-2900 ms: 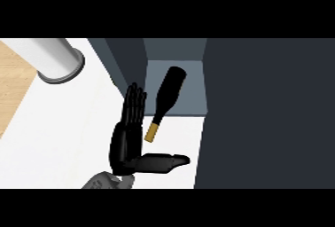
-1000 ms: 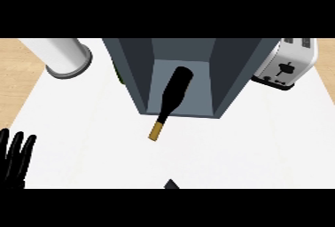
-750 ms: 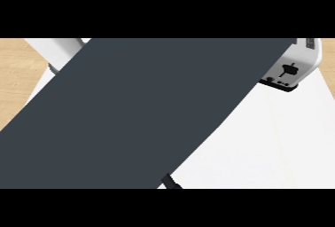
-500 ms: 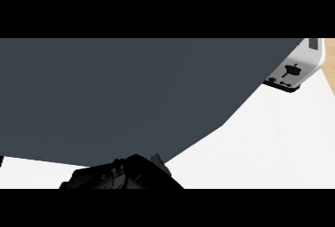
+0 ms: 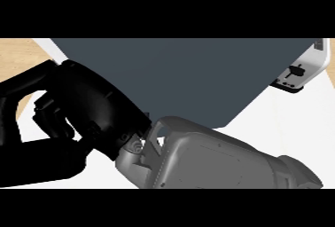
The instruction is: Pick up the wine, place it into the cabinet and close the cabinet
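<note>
Wine wasn't visible; cabinet (image 5: 177,75) door filled the view. Hand (image 5: 72,119) below the cabinet had fingers curled, holding nothing visible. Best to push the door flush, steadily.

A smooth white counter top (image 5: 297,128) fills the right side of the view and shows again as a narrow strip at the far left, evenly lit with no strong shadows. Beyond its upper left corner lies a patch of pale wooden flooring (image 5: 20,51) (its grain barely shows). At the upper right edge stands a white boxy toaster with a light grey end panel and small lever (image 5: 302,71), partly cut off by the frame and resting on the counter.
</note>
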### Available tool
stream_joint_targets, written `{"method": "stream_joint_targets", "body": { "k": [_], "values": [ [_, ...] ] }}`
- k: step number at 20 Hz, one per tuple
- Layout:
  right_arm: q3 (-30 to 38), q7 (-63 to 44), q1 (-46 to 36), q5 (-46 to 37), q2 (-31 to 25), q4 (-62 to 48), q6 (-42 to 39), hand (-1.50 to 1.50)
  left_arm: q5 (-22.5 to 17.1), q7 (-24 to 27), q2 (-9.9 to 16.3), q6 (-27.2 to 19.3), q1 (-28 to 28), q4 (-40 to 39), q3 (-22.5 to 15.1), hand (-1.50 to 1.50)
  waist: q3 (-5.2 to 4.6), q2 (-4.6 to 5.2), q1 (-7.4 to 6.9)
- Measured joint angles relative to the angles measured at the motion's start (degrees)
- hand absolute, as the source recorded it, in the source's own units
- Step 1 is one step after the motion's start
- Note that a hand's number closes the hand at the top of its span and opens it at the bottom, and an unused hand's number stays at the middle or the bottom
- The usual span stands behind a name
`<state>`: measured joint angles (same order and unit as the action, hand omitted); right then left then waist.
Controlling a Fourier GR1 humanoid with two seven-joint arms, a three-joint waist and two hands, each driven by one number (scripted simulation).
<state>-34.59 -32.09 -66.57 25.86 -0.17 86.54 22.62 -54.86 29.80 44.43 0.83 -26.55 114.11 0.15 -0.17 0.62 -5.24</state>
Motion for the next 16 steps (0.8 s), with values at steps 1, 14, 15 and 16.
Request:
{"method": "stream_joint_targets", "body": {
  "k": [1, 14, 15, 16],
  "values": [
    [0.75, 0.43, -1.44, 2.66, 0.01, -2.05, -1.52, 1.50, 0.07, -0.16, -0.14, -0.07, 0.24, 0.17, -0.13, -1.50, 0.02, 0.11, -0.07],
    [7.20, 8.30, -8.85, 19.22, 0.21, -28.66, -23.01, 1.50, -2.42, -2.36, 0.88, 2.17, 0.61, -1.26, 5.54, -1.50, -0.09, -0.01, 1.05],
    [7.17, 9.74, -9.53, 18.61, 0.22, -30.33, -23.59, 1.50, -2.08, -2.11, 0.58, 2.45, 0.36, -1.33, 5.61, -1.50, -0.26, -0.19, 1.03],
    [7.10, 11.18, -9.71, 18.09, 0.22, -31.36, -23.79, 1.50, -2.56, -2.80, 0.83, 1.93, 0.42, -0.82, 6.13, -1.50, -0.44, -0.40, 1.08]
  ]
}}
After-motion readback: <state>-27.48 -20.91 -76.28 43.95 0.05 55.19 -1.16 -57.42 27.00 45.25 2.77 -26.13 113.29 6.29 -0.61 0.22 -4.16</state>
